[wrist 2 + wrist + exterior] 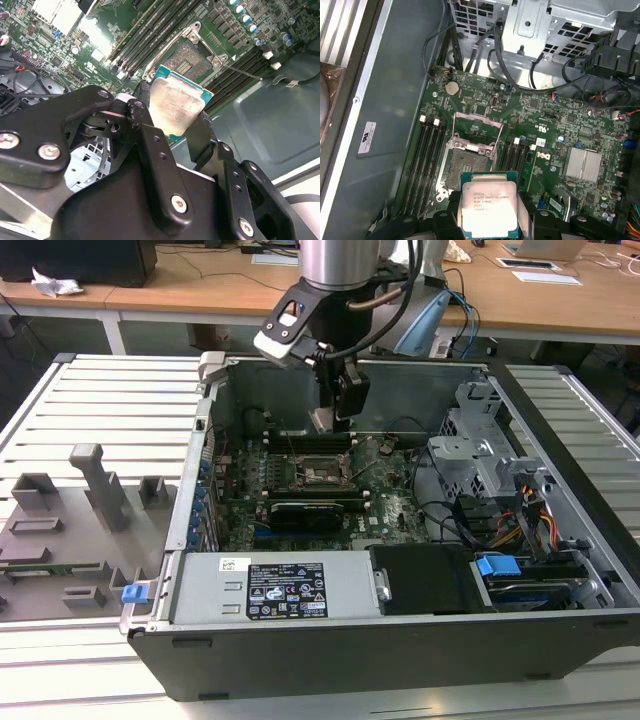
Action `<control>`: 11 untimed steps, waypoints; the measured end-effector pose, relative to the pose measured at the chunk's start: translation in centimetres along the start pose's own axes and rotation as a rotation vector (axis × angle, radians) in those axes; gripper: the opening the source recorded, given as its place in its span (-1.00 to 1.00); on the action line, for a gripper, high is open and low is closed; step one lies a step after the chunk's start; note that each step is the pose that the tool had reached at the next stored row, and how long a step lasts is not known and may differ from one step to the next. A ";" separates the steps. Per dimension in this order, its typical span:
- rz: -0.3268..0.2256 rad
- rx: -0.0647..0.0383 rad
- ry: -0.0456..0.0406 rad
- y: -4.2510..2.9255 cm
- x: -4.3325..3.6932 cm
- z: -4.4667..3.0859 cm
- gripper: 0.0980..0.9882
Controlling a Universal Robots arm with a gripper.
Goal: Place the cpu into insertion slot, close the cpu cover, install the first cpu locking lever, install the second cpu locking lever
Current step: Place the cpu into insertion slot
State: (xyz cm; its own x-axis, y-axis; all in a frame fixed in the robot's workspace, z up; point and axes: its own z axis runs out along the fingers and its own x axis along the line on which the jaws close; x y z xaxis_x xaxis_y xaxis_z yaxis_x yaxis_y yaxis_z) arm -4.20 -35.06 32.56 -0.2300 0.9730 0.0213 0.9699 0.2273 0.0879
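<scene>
My gripper [328, 418] hangs inside the open computer case, shut on the cpu [322, 421]. In the second wrist view the cpu [175, 104] shows its pale metal top and green edge, clamped between two black fingers [200, 134]. The first wrist view has the cpu [489, 206] held just off the insertion slot [465, 167], clearly above the board. The slot [189, 59] lies open with its dark centre bare. The cpu cover [477, 131] is swung up at the slot's far side. In the exterior view the slot [322, 473] sits below and nearer than the gripper.
Black memory slots [424, 155] flank the socket on both sides. A silver heatsink [583, 165] and loose cables [520, 75] lie nearby, with a metal drive cage [480, 455] on the exterior view's right. A grey fixture tray [70, 530] sits outside the case.
</scene>
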 end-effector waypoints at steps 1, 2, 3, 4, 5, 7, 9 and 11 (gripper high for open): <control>0.000 0.000 0.0004 0.00 0.00 0.01 -0.03; 0.000 0.000 0.0007 -0.01 0.00 0.03 -0.03; 0.000 0.000 0.0009 -0.01 0.00 0.05 -0.03; 0.000 0.000 0.0011 -0.01 0.00 0.11 -0.03; 0.002 0.000 0.0009 -0.01 0.00 0.16 -0.03; 0.008 0.000 0.0004 -0.02 0.00 0.22 -0.03; 0.042 -0.001 -0.0025 -0.03 -0.01 0.33 -0.03; 0.058 -0.001 -0.0040 -0.03 -0.01 0.38 -0.03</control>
State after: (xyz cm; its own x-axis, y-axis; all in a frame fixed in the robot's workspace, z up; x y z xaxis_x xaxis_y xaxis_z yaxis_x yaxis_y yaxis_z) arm -4.20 -35.06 32.18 -0.1730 0.9847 0.0224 0.9814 0.1704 0.0880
